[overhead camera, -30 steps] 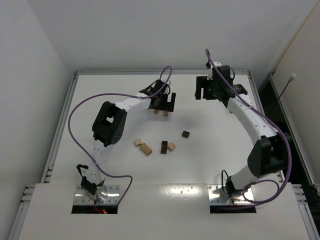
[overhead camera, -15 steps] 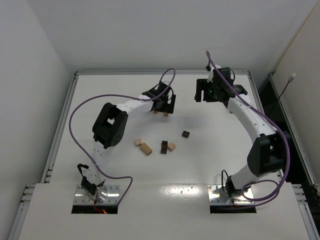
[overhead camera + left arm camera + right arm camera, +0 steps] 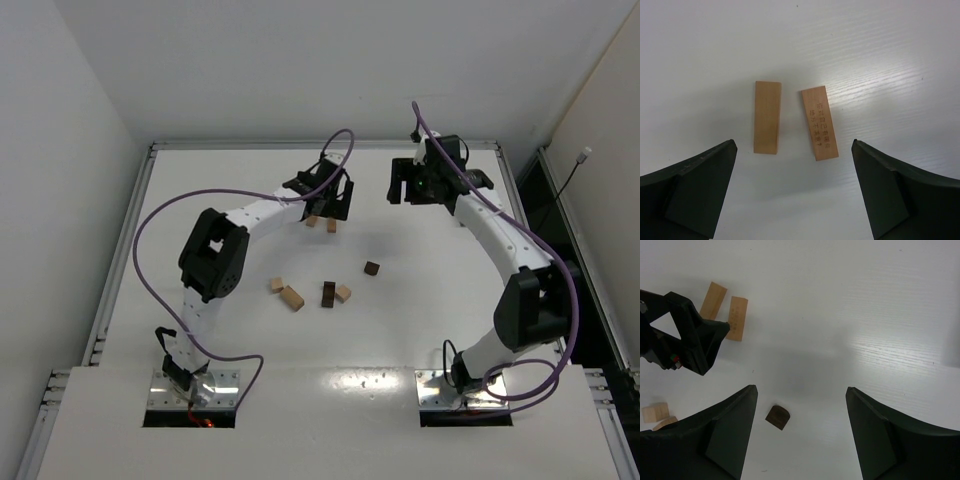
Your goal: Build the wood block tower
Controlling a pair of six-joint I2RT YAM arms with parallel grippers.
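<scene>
I am holding my left arm stretched far across the table point(image 3: 200, 190), elbow bowed out to the left. My left gripper point(image 3: 328, 205) point(image 3: 793, 145) is hovering, jaws spread wide and empty, over two tan oblong blocks point(image 3: 766, 117) point(image 3: 819, 123) lying side by side, just apart. My right arm is arching along the right side, and my right gripper point(image 3: 420, 188) point(image 3: 800, 388) is hanging wide and empty too. Nearer my bases, a dark brown cube point(image 3: 372, 268) is lying alone, and a dark brown oblong point(image 3: 328, 293) is sitting among three tan blocks point(image 3: 292, 297).

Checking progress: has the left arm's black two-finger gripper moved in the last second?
Yes, slightly: the left gripper shifted upward in the top view, still over the two tan wooden oblong blocks.
</scene>
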